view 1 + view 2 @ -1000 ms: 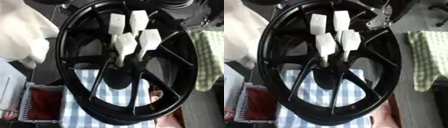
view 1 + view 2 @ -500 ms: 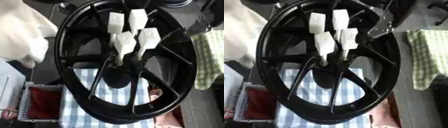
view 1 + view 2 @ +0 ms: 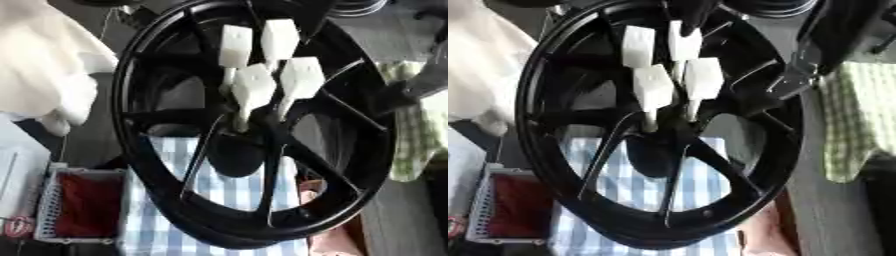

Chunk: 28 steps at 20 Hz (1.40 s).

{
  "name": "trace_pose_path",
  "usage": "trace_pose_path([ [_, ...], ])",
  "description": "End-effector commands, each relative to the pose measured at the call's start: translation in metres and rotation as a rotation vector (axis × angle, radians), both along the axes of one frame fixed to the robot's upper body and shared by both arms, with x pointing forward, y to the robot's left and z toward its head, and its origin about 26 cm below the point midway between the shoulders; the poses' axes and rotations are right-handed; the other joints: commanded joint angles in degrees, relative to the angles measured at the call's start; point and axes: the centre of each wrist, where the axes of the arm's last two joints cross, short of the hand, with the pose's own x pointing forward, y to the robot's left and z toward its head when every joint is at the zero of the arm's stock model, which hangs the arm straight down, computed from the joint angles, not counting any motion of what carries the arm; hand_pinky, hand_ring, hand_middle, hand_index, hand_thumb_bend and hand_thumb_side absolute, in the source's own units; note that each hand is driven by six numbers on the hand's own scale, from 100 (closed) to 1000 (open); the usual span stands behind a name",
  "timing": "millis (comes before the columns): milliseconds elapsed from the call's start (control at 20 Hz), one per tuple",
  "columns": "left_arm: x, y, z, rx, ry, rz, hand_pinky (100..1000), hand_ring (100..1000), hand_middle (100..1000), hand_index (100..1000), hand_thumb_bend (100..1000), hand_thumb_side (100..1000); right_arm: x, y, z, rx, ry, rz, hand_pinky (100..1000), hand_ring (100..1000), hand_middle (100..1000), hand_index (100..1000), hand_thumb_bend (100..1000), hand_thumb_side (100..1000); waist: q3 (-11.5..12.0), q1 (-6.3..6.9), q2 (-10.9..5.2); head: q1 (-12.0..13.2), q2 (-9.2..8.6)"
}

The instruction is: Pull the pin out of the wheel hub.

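Note:
A black spoked wheel lies face up, filling both views. Several white pins with blocky heads stick out of its hub: two higher ones and two lower ones. My right arm, dark with a silver joint, comes in from the upper right, beside the wheel's right rim. Its hand is not clearly visible; a dark shape sits just above the top right pin. No hand touches the lower pins. My left hand is out of view.
A blue-and-white checked cloth lies under the wheel. A white basket with red contents sits at the lower left. White fabric bulges at the left edge. A green checked cloth lies to the right.
My right arm's silver joint has slid down along the wheel's right rim. The wheel and the pins have stayed where they were.

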Motion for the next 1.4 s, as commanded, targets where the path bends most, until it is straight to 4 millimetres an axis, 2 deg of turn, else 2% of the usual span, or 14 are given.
trace_pose_path([
  [50, -0.002, 0.003, 0.012, 0.03, -0.02, 0.003, 735, 852, 868, 856, 720, 720, -0.006, -0.005, 0.006, -0.007, -0.065, -0.052, 842, 831, 803, 800, 586, 298, 0.09, 0.28, -0.68, 0.39, -0.28],
  [350, -0.002, 0.002, 0.011, 0.024, -0.021, 0.001, 735, 852, 869, 856, 718, 719, -0.004, -0.008, -0.001, 0.037, -0.034, -0.108, 802, 781, 800, 846, 582, 256, 0.15, 0.0, -0.34, 0.77, -0.01],
  [550, -0.002, 0.003, 0.01, 0.019, -0.019, 0.003, 734, 852, 867, 851, 716, 714, -0.002, -0.01, -0.007, 0.032, -0.019, -0.137, 771, 738, 749, 793, 589, 243, 0.12, -0.29, -0.19, 1.0, 0.21],
  [600, -0.002, 0.003, 0.01, 0.018, -0.019, 0.004, 734, 852, 866, 850, 715, 712, -0.002, -0.011, -0.007, 0.035, -0.02, -0.145, 767, 730, 721, 773, 549, 294, 0.11, -0.34, -0.16, 1.08, 0.24],
  [650, -0.002, 0.003, 0.01, 0.017, -0.02, 0.004, 734, 852, 865, 849, 715, 711, -0.003, -0.012, -0.007, 0.046, -0.031, -0.168, 764, 727, 710, 766, 529, 292, 0.08, -0.39, -0.13, 1.19, 0.26],
  [950, -0.002, 0.002, 0.009, 0.012, -0.017, 0.001, 734, 852, 863, 845, 714, 707, -0.002, -0.011, -0.011, 0.101, -0.145, -0.304, 778, 766, 746, 777, 534, 298, 0.08, -0.69, 0.11, 1.37, 0.36],
  [1400, -0.001, 0.002, 0.009, 0.009, -0.019, 0.0, 734, 850, 861, 841, 713, 704, 0.001, -0.008, -0.022, 0.052, -0.127, -0.349, 778, 776, 758, 783, 535, 313, 0.23, -0.81, 0.56, 1.3, 0.4],
])
